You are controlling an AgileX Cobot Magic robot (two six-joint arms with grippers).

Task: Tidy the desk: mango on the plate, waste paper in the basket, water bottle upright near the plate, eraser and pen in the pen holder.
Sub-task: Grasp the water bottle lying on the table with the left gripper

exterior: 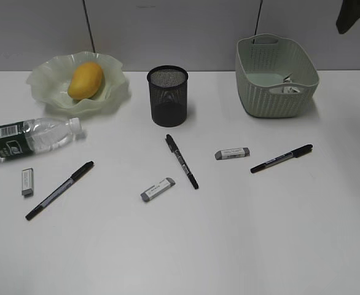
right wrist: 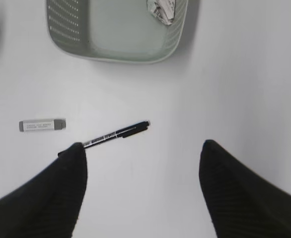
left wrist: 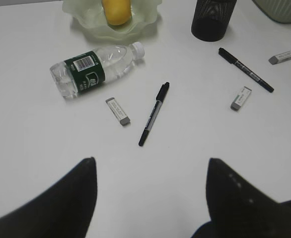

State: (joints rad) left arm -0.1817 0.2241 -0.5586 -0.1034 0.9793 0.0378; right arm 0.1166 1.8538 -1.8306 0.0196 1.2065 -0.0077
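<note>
The yellow-orange smooth mango [exterior: 85, 80] already lies in the pale green wavy-rimmed plate [exterior: 45, 83] at the upper left of the exterior view, and the crumpled white waste paper [right wrist: 160, 10] sits inside the pale green woven-pattern basket [exterior: 254, 92] at the upper right.

The small clear plastic water bottle [exterior: 26, 137] with dark green label lies on its side at the left, just below the plate. It looks empty, so probably light for its size, smooth and round, and it may roll. I would take it across the labelled middle.

Three black thin pens remain on the large white desk [exterior: 229, 246]: the left pen [exterior: 60, 190], the middle pen [exterior: 182, 161] and the right pen [exterior: 281, 158]. They are light, stiff and slim; a grip across the barrel at mid-length seems best. The three small grey-white erasers [exterior: 158, 189] are flat and light. The black mesh pen holder [exterior: 168, 95] stands at upper centre.

The left gripper [left wrist: 150, 198] and the right gripper [right wrist: 143, 188] both stand wide open with nothing between the jaws.
</note>
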